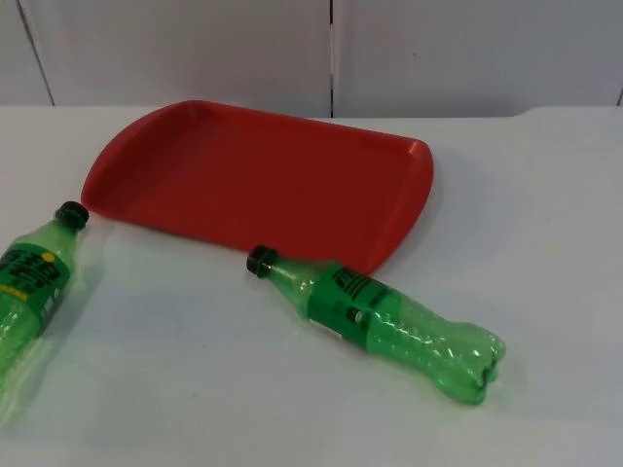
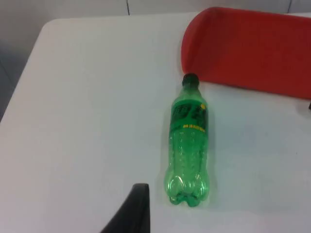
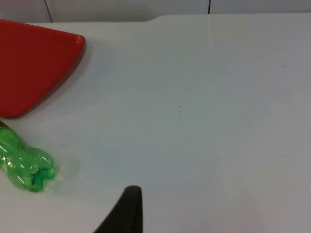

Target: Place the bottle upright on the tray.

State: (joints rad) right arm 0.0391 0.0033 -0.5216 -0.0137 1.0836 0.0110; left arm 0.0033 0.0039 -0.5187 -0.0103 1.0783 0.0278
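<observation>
A red tray point(image 1: 404, 209) lies empty at the back middle of the white table. Two green plastic bottles with dark caps lie on their sides. One bottle point(image 1: 380, 316) rests in front of the tray's right corner, cap toward the tray, base toward the front right. The other bottle point(image 1: 34, 277) lies on the left, its cap close to the tray's left corner. My left gripper point(image 2: 133, 208) hovers short of this left bottle's point(image 2: 189, 141) base. My right gripper point(image 3: 124, 211) hovers to the right of the middle bottle's base point(image 3: 24, 165).
The table point(image 1: 545, 195) stretches bare to the right of the tray. Its left edge point(image 2: 22, 77) drops off well to the left of the left bottle. A grey partition wall point(image 1: 195, 49) stands behind the tray.
</observation>
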